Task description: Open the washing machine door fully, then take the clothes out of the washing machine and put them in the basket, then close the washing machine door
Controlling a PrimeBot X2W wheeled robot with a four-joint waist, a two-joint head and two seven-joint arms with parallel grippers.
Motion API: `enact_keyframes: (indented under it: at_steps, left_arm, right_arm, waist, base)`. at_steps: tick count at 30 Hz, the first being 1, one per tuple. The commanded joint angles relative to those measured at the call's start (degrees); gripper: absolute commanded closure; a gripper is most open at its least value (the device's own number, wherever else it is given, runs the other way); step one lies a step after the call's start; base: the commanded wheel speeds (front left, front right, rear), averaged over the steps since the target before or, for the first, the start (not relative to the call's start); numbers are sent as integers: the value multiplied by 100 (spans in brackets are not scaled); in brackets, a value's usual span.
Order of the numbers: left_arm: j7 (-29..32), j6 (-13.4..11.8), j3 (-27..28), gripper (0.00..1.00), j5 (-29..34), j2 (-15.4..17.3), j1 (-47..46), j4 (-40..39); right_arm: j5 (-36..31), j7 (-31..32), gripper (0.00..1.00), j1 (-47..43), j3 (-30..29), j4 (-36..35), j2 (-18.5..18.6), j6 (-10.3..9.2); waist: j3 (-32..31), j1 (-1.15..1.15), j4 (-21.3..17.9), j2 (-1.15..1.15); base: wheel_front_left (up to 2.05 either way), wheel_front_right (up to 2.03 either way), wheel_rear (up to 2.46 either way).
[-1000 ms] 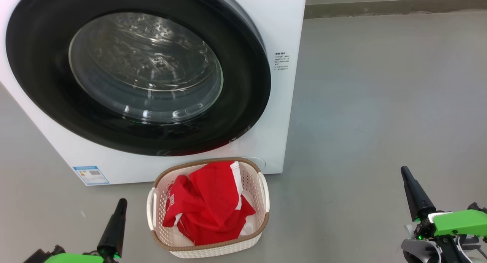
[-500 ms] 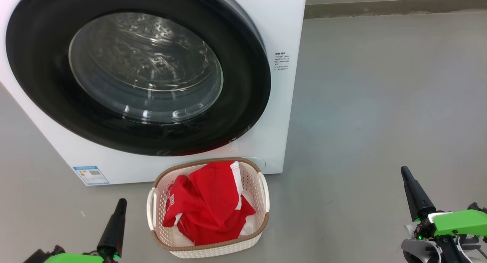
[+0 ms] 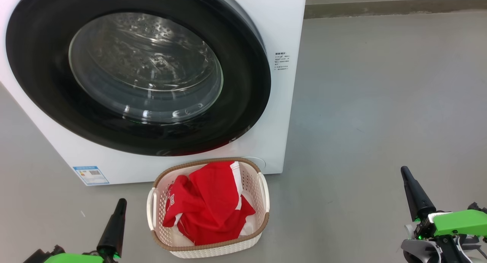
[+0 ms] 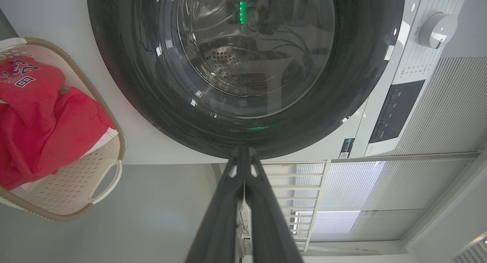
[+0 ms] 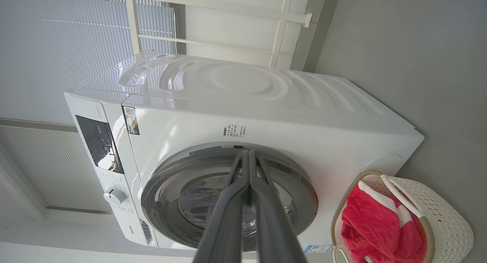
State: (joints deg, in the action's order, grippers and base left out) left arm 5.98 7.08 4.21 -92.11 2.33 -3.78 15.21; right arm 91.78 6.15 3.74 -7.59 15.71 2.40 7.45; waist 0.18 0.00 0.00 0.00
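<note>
Since nothing has shifted over the last second, we judge the job essentially finished. The washing machine door [image 3: 137, 76], a glossy black rim around a bulging clear glass bowl, lies against the white washing machine [image 3: 283, 23], though we cannot be sure the latch has caught. The clothes [image 3: 207, 208], crumpled soft red fabric with white trim, fill the perforated cream basket [image 3: 213, 249] on the grey floor [image 3: 380, 103] just before the machine. The left pincer [image 3: 121, 204] and right pincer [image 3: 405, 173] hover low, each pressed together and empty.
</note>
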Motion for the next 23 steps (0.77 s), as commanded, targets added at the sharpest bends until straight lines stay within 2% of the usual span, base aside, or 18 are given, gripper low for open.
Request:
enact_keyframes:
  at_steps: [1,23]
  left_arm:
    - [35,41,211,100,-22,72,-239,-118]
    - [41,41,219,100,-16,67,-239,-118]
  right_arm:
    - [38,35,100,245,106,-168,48,3]
    - [39,34,100,245,106,-168,48,3]
  waist:
    - [0,0,0,0]
    - [0,0,0,0]
  base:
    - [0,0,0]
    - [0,0,0]
